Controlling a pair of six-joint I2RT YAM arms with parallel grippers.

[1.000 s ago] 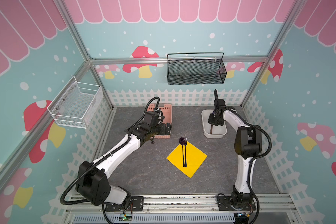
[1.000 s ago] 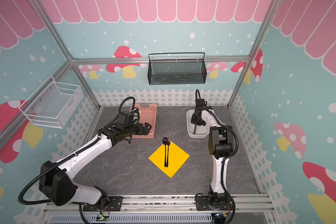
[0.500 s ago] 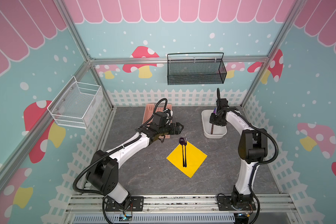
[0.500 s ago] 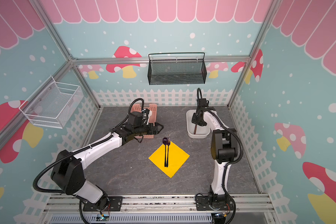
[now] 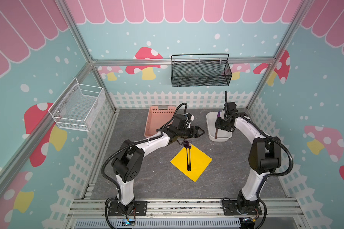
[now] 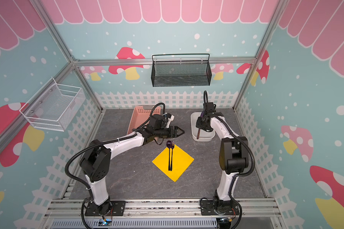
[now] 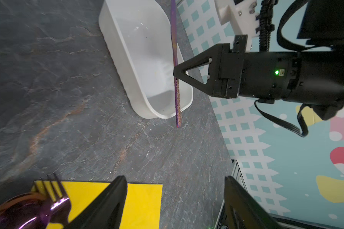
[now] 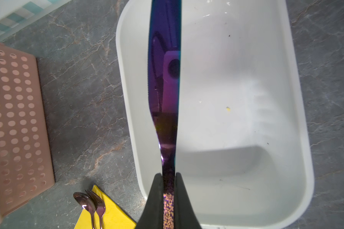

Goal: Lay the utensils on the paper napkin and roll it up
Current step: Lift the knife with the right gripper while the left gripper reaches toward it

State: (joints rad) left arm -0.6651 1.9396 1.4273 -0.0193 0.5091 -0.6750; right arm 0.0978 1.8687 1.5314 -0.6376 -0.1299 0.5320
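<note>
The yellow paper napkin [image 5: 197, 164] [image 6: 179, 164] lies as a diamond mid-table. A dark purple spoon [image 5: 186, 144] and fork [image 5: 190, 143] lie side by side on it, with their heads past its far corner. My right gripper [image 5: 219, 124] [image 8: 168, 174] is shut on the knife [image 8: 165, 79] [image 7: 176, 99] near the top of its handle and holds it above the white bin [image 5: 211, 123]. My left gripper [image 5: 202, 132] [image 7: 175, 178] is open and empty. It hovers between the napkin's far corner and the bin and points at the knife.
A pink perforated basket [image 5: 157, 119] [image 8: 14, 119] stands at the back left of the table behind my left arm. A black mesh basket [image 5: 200, 73] and a white wire basket [image 5: 77, 108] hang on the walls. A white picket fence runs round the table.
My left arm has swung right from the pink basket to the spot beside the white bin, and its jaws have narrowed a little. The right gripper keeps the knife over the bin.
</note>
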